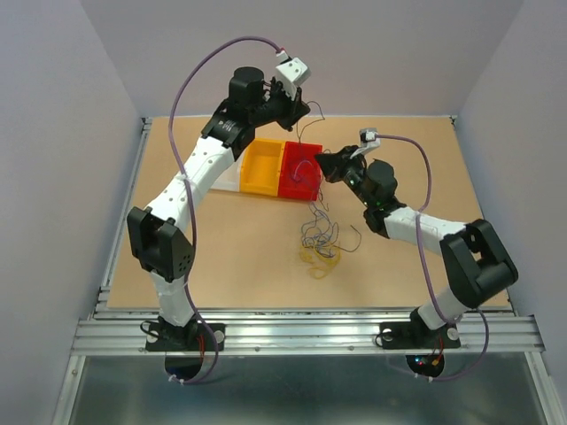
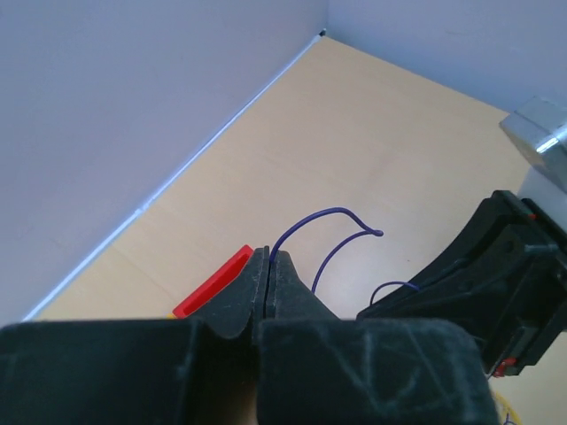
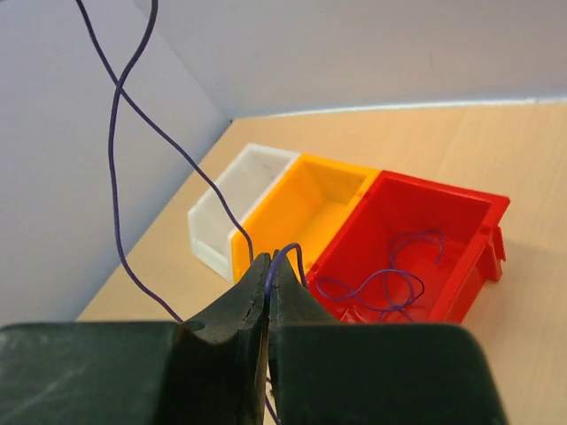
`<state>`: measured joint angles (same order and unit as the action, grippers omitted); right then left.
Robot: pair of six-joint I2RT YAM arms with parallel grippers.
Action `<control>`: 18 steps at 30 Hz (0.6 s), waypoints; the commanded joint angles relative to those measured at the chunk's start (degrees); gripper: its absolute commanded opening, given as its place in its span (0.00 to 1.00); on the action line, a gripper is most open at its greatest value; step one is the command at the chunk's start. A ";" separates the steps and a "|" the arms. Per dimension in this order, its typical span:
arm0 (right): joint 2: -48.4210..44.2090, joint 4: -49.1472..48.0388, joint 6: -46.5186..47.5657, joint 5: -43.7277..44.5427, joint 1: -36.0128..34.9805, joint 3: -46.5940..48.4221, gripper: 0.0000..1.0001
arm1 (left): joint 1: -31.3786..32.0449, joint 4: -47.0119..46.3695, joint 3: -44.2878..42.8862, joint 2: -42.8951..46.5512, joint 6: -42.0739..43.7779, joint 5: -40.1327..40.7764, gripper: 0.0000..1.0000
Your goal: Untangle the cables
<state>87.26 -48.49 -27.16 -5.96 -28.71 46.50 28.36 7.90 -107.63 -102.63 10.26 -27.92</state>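
A loose tangle of thin cables (image 1: 321,232) lies on the table in front of the bins, with yellow strands (image 1: 321,258) at its near side. My left gripper (image 1: 306,113) is raised above the back of the bins and is shut on a blue-purple wire (image 2: 330,214) that curls out past its tips (image 2: 268,257). My right gripper (image 1: 322,164) hovers beside the red bin and is shut on a blue-purple wire (image 3: 113,115) at its tips (image 3: 271,262). That strand rises up and to the left. More purple wire (image 3: 390,282) lies inside the red bin (image 3: 483,257).
An orange bin (image 1: 261,166), the red bin (image 1: 312,190) and a clear white bin (image 3: 232,190) stand in a row at the back centre. Grey walls enclose the table on three sides. A metal rail (image 1: 301,332) runs along the near edge.
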 commanded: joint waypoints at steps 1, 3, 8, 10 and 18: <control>7.18 -8.45 -5.70 -10.46 3.38 7.71 0.01 | -1.02 -0.60 -5.74 -5.54 -0.15 1.38 0.00; 11.06 -11.17 -8.87 -14.15 4.62 9.39 0.01 | -1.29 -1.31 -6.97 -7.31 -0.51 0.24 0.00; 21.09 -17.95 -13.79 -23.66 7.52 17.03 0.01 | -1.38 -4.46 -6.10 -10.39 0.02 2.15 0.00; 22.15 -18.75 -14.41 -25.67 7.79 18.36 0.01 | -1.38 -6.22 -4.26 -10.05 0.55 3.92 0.00; 21.11 -22.87 -17.75 -31.66 7.79 19.33 0.01 | -2.17 -14.49 6.10 -7.15 0.11 6.21 0.00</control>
<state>110.67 -64.38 -42.35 -32.25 -20.93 62.30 26.85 1.06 -104.92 -114.89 10.44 -22.96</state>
